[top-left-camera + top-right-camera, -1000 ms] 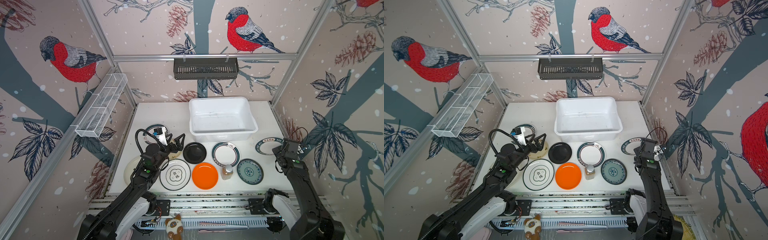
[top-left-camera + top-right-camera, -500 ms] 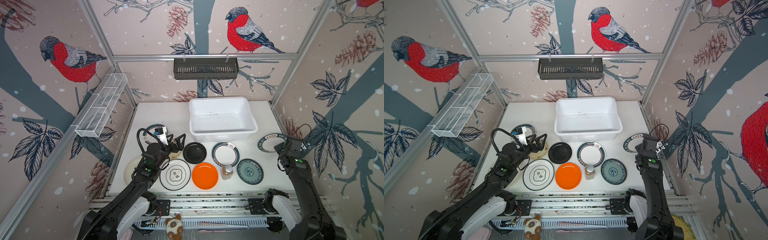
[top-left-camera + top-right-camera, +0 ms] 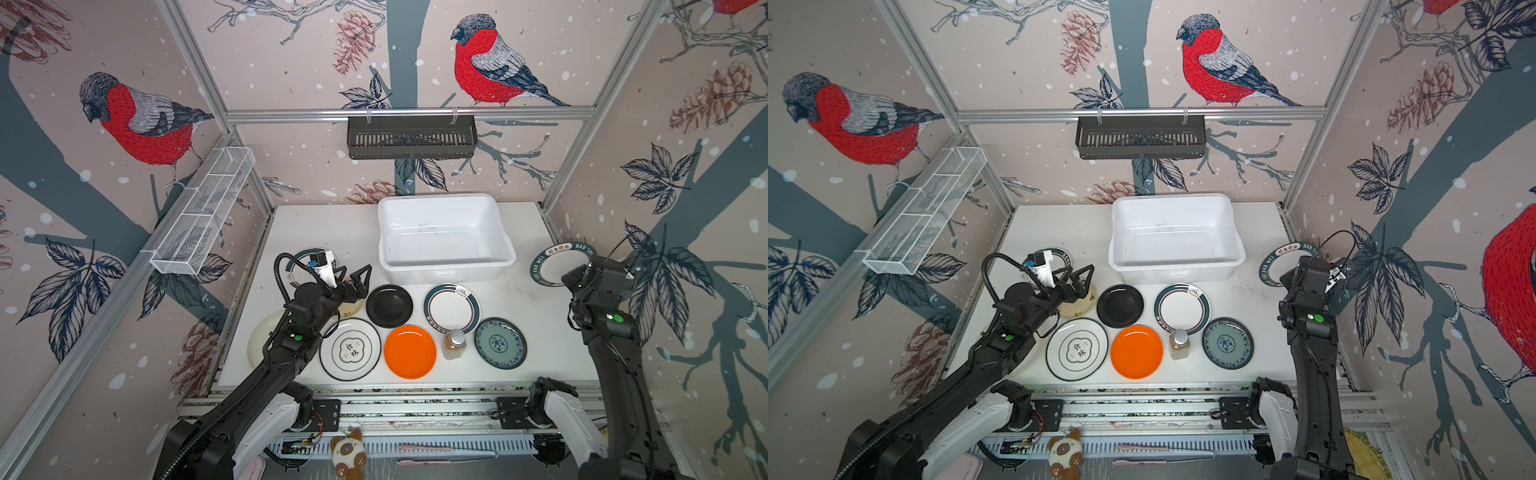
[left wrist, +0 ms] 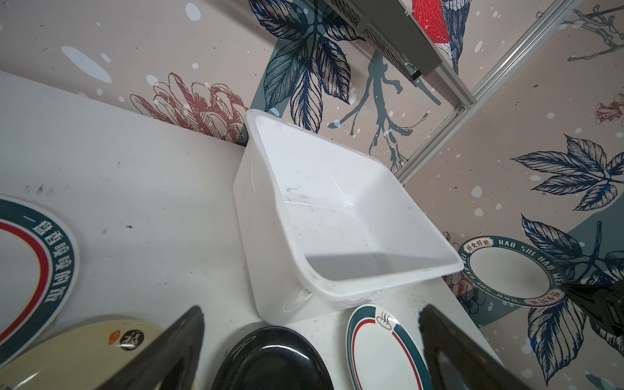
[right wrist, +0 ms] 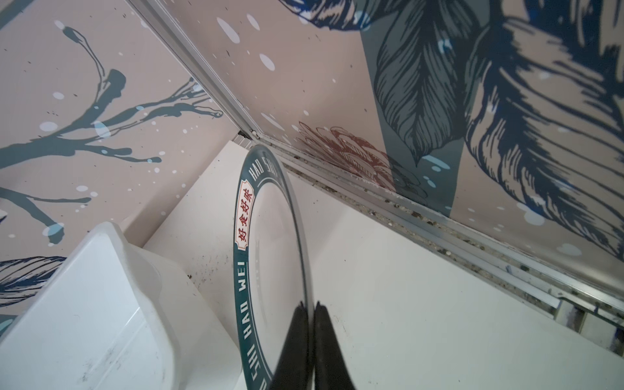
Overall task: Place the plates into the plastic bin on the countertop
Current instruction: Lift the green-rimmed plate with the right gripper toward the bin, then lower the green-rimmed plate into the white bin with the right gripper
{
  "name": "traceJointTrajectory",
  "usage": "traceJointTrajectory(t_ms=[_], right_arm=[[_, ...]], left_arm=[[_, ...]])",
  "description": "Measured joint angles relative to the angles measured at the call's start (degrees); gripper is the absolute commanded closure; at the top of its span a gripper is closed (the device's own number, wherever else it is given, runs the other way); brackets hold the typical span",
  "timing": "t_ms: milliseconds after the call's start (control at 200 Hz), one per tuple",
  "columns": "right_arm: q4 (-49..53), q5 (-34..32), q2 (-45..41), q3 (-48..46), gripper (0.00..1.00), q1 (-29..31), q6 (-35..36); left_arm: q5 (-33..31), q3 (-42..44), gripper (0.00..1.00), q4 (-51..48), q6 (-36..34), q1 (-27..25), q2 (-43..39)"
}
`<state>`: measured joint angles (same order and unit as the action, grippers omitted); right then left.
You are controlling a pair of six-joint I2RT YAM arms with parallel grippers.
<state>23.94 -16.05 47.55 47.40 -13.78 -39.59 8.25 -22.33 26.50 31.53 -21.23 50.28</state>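
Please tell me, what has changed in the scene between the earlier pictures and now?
The right gripper, shut on the rim of the lettered teal-rimmed plate, has carried it higher and toward the back right, clear of the countertop. The left gripper stays open near the black plate, almost unmoved. The other plates, the bottle and the empty plastic bin are as before.

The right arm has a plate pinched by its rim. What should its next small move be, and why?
Probably swing the right gripper left, toward the plastic bin. Its fingers are shut on the rim of the teal-rimmed lettered plate, which is tilted just beyond the bin's right end, and the bin holds no plates yet.
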Motion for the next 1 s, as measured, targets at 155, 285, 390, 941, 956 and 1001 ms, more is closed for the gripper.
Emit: traceJointTrajectory(t_ms=[155, 285, 390, 941, 956, 1001], right_arm=[[-0.48, 1.03, 0.50, 4.76, 1.00, 0.00, 2.08], [-0.96, 5.31, 1.57, 7.67, 1.00, 0.11, 2.25], [-1.40, 10.14, 3.39, 9.70, 1.00, 0.85, 2.25], [-10.80, 20.79, 16.31, 12.55, 1.00, 16.98, 2.21], [-10.97, 20.90, 16.87, 12.83, 1.00, 17.59, 2.25], [-11.61, 21.29, 18.45, 13.66, 1.00, 19.39, 2.25]], left_arm=[[-0.55, -0.44, 0.02, -0.26, 0.09, -0.04, 0.87], [-0.50, -1.49, 0.02, -1.03, 0.11, -0.11, 1.27], [-0.39, -2.60, 0.02, -2.47, -0.04, -0.11, 0.81], [14.53, -9.03, 0.02, 1.14, 4.42, -0.11, 4.46], [15.04, -9.20, 0.02, 1.36, 4.55, -0.11, 4.74], [16.35, -9.53, 0.02, 1.81, 5.20, -0.11, 5.35]])
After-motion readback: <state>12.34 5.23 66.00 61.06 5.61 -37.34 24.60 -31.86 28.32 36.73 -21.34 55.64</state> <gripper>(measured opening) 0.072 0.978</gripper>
